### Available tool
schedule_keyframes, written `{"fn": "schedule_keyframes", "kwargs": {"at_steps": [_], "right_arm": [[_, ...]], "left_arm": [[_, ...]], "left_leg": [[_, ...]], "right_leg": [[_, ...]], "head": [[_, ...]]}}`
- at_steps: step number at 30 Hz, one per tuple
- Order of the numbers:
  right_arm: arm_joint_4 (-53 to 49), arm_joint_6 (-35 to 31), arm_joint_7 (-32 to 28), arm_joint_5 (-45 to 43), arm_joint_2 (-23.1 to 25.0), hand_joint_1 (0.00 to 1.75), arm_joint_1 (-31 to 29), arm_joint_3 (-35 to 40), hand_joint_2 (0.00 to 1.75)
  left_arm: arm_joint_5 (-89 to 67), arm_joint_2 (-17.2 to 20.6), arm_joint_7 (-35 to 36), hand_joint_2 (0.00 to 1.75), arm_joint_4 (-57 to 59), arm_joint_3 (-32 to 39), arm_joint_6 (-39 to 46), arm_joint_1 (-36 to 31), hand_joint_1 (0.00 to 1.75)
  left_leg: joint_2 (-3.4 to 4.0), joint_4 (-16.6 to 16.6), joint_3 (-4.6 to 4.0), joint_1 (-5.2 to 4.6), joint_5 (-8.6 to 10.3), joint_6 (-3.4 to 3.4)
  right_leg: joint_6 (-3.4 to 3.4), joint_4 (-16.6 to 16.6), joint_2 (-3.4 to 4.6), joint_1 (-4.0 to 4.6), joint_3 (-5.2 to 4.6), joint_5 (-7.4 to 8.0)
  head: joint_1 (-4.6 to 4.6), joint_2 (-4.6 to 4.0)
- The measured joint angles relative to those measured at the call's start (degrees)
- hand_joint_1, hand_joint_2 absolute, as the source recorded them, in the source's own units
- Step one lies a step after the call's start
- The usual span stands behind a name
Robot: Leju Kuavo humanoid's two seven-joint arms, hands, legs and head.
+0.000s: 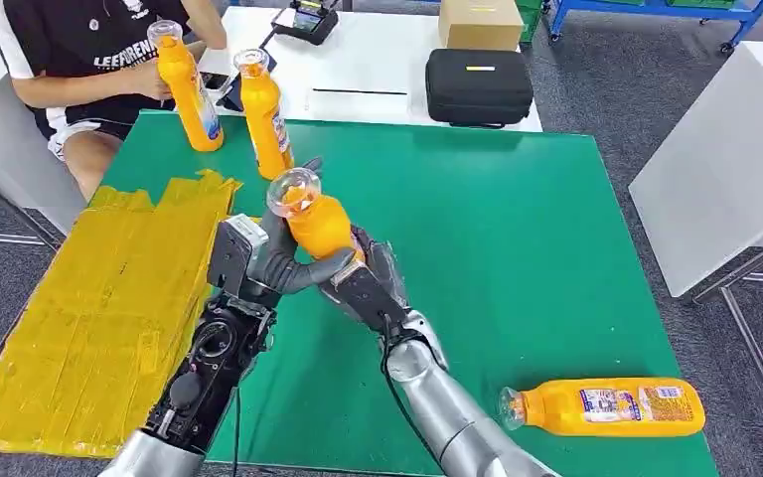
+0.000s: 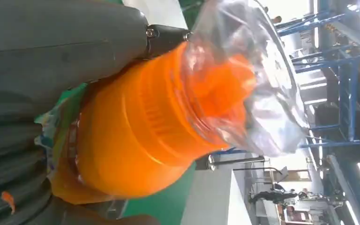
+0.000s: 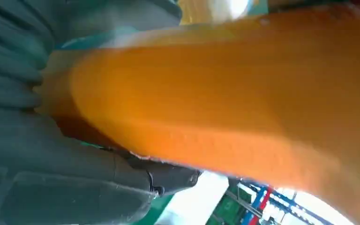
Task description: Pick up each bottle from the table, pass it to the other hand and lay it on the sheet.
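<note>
From my head view, the one text I could partly read was white lettering across the chest of the black shirt worn by the person seated beyond the worktop; it began "LEEFOREN" and the rest was hidden. The bottle lying on its side carried a label with red and blue blocks, but its print was too small to read. The standing bottles' labels were equally illegible.
</note>
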Motion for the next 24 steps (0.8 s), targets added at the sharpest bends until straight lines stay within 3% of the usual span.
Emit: {"fn": "schedule_keyframes", "kwargs": {"at_steps": [12,13,14,24], "right_arm": [[0.9,0.3,-0.2,0.3,0.7,1.75,0.4,1.5,1.75],[0.8,-0.1,-0.1,0.3,0.7,1.75,0.4,1.7,1.75],[0.7,-0.7,0.1,0.3,0.7,1.75,0.4,2.1,1.75],[0.2,-2.7,0.6,-0.3,0.5,1.75,0.8,2.8,1.75]], "left_arm": [[0.2,-0.5,-0.5,1.75,3.8,0.2,0.0,-1.3,0.0],[0.1,-0.5,-0.7,1.75,4.6,0.2,-0.1,-1.7,0.21],[0.1,-0.7,-1.0,1.75,5.5,0.2,-0.4,-2.2,1.73],[1.7,-1.0,-1.8,1.75,7.9,0.2,-1.1,-3.1,1.75]], "left_leg": [[0.01,0.0,0.0,0.01,0.0,0.0],[0.0,0.0,0.0,0.01,0.0,0.0],[0.0,0.0,0.0,0.01,0.0,0.0],[0.01,0.0,-0.01,0.0,0.0,0.0]], "right_leg": [[0.0,0.0,0.0,0.01,-0.01,0.0],[0.0,0.0,0.0,0.0,-0.01,0.0],[0.0,0.0,-0.01,0.0,-0.01,0.0],[0.0,0.0,0.0,0.0,-0.02,0.0]], "head": [[-0.02,0.0],[0.0,0.0],[0.0,0.0],[-0.02,0.0]]}}
